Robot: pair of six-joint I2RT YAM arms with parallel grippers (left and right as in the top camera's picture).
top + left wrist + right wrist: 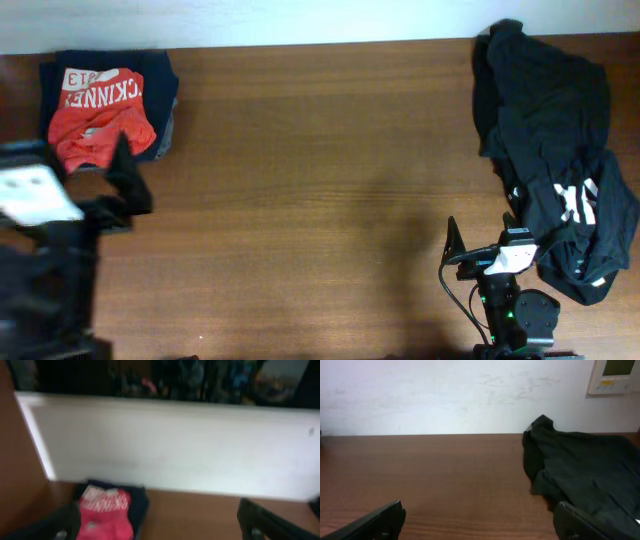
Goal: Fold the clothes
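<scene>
Orange-red shirt (100,118), white lettering uppermost: folded flat at the far left corner of the desk (320,170), stacked on a navy-blue garment (160,75), with a grey edge (168,132) showing beneath on the right side. Black garments (550,130) with white print (580,203): a loose, crumpled, unfolded heap along the right edge of the desk, stretching from the far edge toward the near right. Left hand (162,532): released, spread wide, grasping nothing, hovering by the left edge just on the near side of the orange-red stack and facing it; blurred in the overhead and left wrist views. Right hand (479,527): released likewise, spread wide, grasping nothing, low over bare desk at the near right, just left of the black heap's near end and not touching it. Handling, judged: thin cloth, light, limp, without stiffness; likely to sag and drape from any single pinch, to drag and bunch across the wood rather than slide cleanly, and to tangle among overlapping pieces. Not fragile. Where to take hold, judged: at an outer edge of the heap, preferably a doubled hem, shoulder or collar seam for a firmer bite; one piece lifted clear of the rest, then two corners pinched, one per hand, for spreading flat. No hem, sleeve or collar traceable for certain in the heap from these views; number of pieces within it not tellable. Left to do, judged: black heap entirely; orange-red shirt seemingly finished.
</scene>
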